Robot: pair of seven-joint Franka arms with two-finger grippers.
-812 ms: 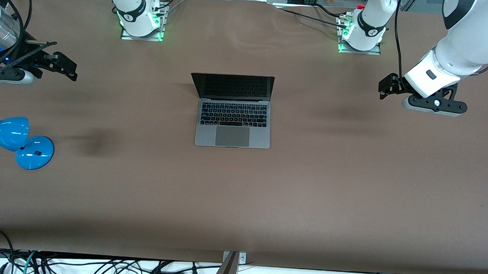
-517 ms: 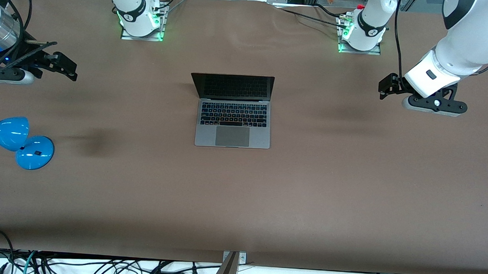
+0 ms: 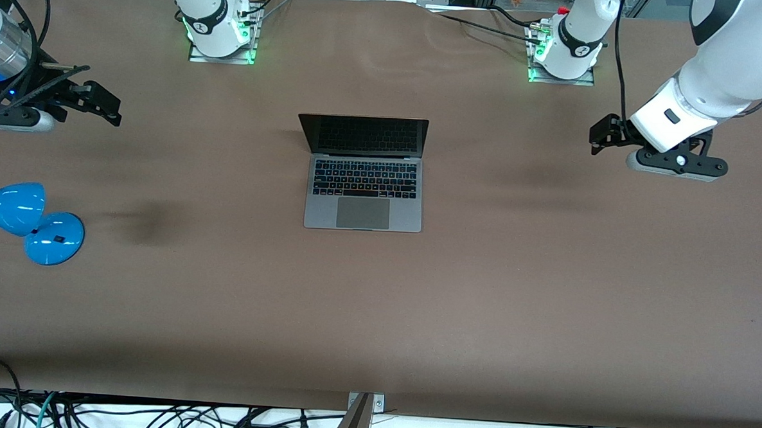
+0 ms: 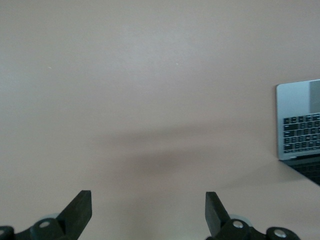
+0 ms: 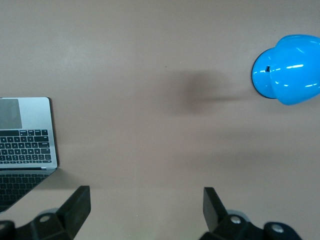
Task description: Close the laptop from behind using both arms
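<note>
The space-grey laptop (image 3: 365,175) stands open in the middle of the table, its dark screen upright and facing the front camera. My left gripper (image 3: 600,137) hovers open and empty over bare table toward the left arm's end, well apart from the laptop. Its wrist view shows the spread fingertips (image 4: 82,205) and a corner of the laptop (image 4: 300,125). My right gripper (image 3: 106,105) hovers open and empty over the table toward the right arm's end. Its wrist view shows wide-apart fingertips (image 5: 80,202) and part of the laptop (image 5: 27,135).
A blue desk lamp (image 3: 27,221) sits at the right arm's end of the table, nearer the front camera than the right gripper; it also shows in the right wrist view (image 5: 287,75). The arm bases (image 3: 221,33) (image 3: 562,51) stand along the table's edge.
My left gripper has shifted very slightly toward the laptop. The right arm and the laptop have not moved.
</note>
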